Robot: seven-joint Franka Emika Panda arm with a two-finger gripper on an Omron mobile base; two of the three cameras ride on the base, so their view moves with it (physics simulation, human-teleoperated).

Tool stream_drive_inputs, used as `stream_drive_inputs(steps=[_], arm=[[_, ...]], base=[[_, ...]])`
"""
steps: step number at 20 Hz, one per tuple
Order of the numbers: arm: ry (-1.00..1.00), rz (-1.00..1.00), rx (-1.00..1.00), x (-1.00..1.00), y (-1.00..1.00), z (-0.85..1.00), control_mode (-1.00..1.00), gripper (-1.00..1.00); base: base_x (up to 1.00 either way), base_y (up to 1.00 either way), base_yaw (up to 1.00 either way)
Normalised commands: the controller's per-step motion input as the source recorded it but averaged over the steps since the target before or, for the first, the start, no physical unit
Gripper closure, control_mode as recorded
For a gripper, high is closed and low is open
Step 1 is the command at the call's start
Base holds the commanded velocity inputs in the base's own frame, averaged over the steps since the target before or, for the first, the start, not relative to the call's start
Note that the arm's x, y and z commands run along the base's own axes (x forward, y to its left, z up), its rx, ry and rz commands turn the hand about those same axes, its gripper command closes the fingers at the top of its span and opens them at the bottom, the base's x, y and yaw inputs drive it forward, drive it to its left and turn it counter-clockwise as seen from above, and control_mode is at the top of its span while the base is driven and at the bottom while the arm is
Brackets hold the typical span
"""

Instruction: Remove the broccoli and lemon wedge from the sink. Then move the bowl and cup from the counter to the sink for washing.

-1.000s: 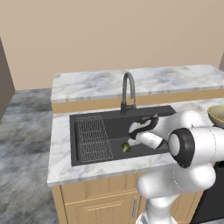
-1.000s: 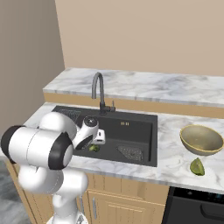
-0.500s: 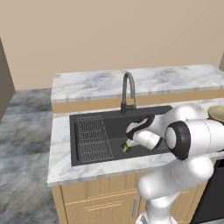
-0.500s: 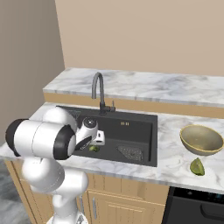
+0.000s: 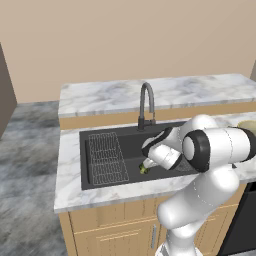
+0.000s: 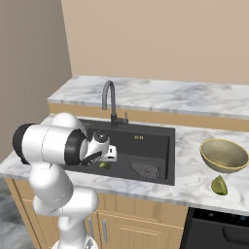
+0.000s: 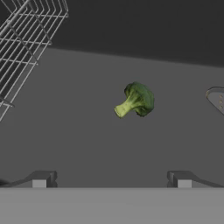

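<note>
Broccoli (image 7: 135, 100) lies on the sink (image 5: 125, 145) floor, between the rack (image 7: 26, 48) and the drain (image 7: 217, 98) — straight ahead of the end effector (image 7: 111, 179). Its stem points down-left in the hand view. The end effector is wide open — holding nothing.

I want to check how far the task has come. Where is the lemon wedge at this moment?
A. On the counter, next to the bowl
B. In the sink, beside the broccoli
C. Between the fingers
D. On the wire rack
A: the lemon wedge lies on the counter just in front of the bowl, outside the sink; the broccoli is inside the basin.
</note>
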Motion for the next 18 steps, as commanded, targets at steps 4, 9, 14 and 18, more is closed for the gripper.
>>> stream_drive_inputs(steps=[4,9,14,18], arm=[[0.0,0.0,0.0,0.12,0.05,-0.14,-1.0,-1.0],[0.0,0.0,0.0,0.1,0.01,-0.13,-1.0,-1.0],[0.0,0.0,0.0,0.07,0.0,-0.16,-1.0,-1.0],[0.0,0.0,0.0,0.1,0.0,-0.15,-1.0,-1.0]], base=[[0.0,0.0,0.0],[0.0,0.0,0.0],[0.0,0.0,0.0],[0.0,0.0,0.0]])
